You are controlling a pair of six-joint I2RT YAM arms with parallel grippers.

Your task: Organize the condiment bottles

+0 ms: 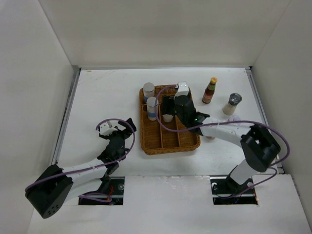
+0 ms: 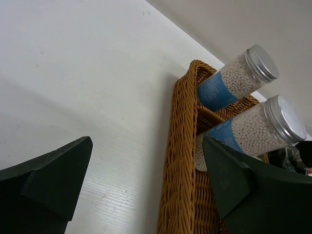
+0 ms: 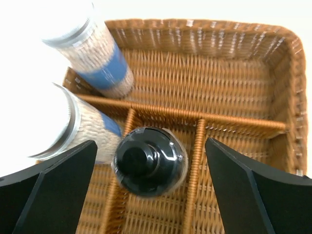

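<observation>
Two white bottles with blue labels [image 1: 148, 91] [image 1: 152, 108] stand in the left side of the brown wicker tray [image 1: 168, 141]. My right gripper [image 1: 169, 111] hangs over the tray, open. In the right wrist view its jaws [image 3: 151, 185] stand wide on either side of a black-capped bottle [image 3: 148, 161], upright in a tray compartment and not touched. A slim red yellow-capped bottle [image 1: 210, 90] and a grey-lidded shaker [image 1: 232, 103] stand on the table right of the tray. My left gripper [image 1: 119, 127] is open and empty, left of the tray. The other jars are hidden.
The left wrist view shows the tray's left rim [image 2: 183, 161] close to the left gripper [image 2: 146, 180], with both blue-labelled bottles [image 2: 239, 78] [image 2: 253, 129] behind it. White walls enclose the table on three sides. The right arm [image 1: 229, 129] stretches across the table's right part.
</observation>
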